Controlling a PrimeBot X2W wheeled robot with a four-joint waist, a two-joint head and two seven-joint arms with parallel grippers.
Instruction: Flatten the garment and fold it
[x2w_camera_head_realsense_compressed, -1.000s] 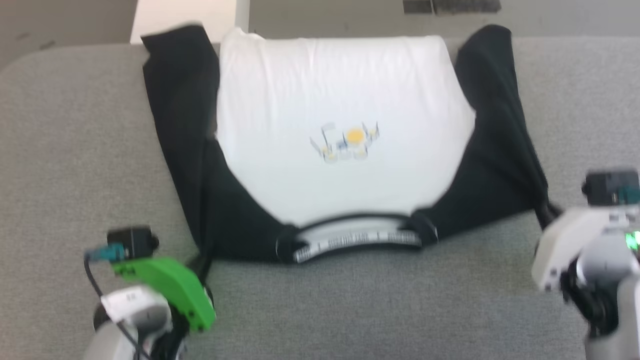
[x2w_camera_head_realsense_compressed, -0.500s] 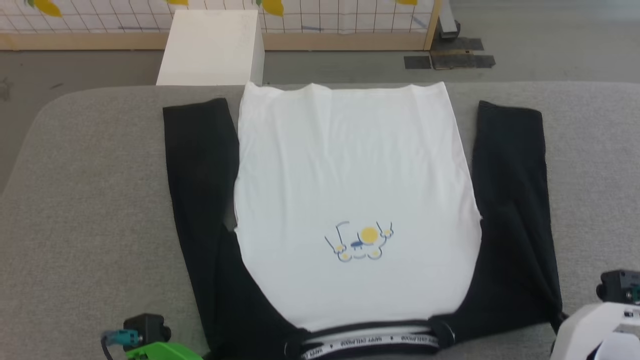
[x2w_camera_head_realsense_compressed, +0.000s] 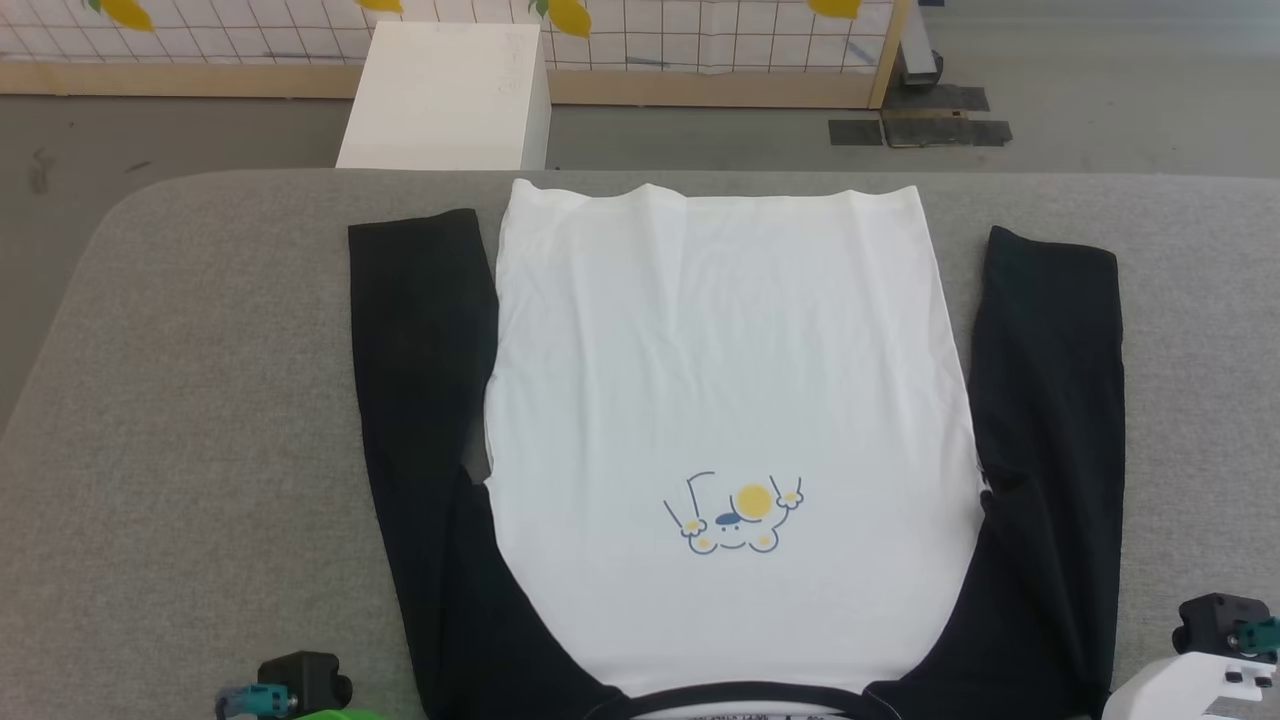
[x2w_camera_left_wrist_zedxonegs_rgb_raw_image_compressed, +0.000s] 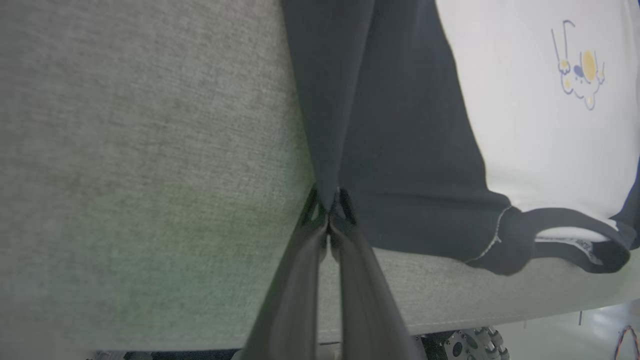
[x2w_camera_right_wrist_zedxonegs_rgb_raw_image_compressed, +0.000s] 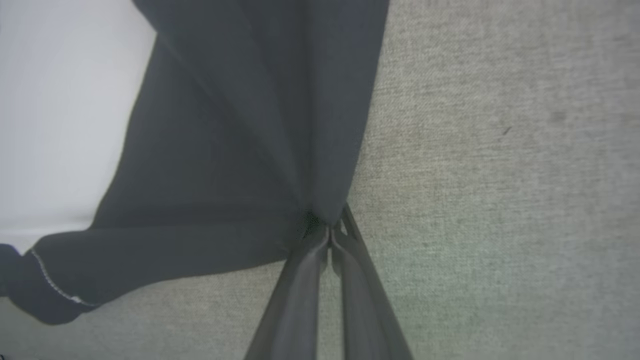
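In the head view, the raglan shirt is seen spread flat on the grey woven-textured table, with its neckband nearest. In the left wrist view, the left end effector is clamped on the shirt's black shoulder edge. In the right wrist view, the right end effector is clenched on gathered, creased black sleeve cloth.

The grey, cloth-covered tabletop has rounded far corners. On it lies the garment, spread flat with the print side up: hem near the far edge, black neckband at the near edge, one black sleeve along each side.
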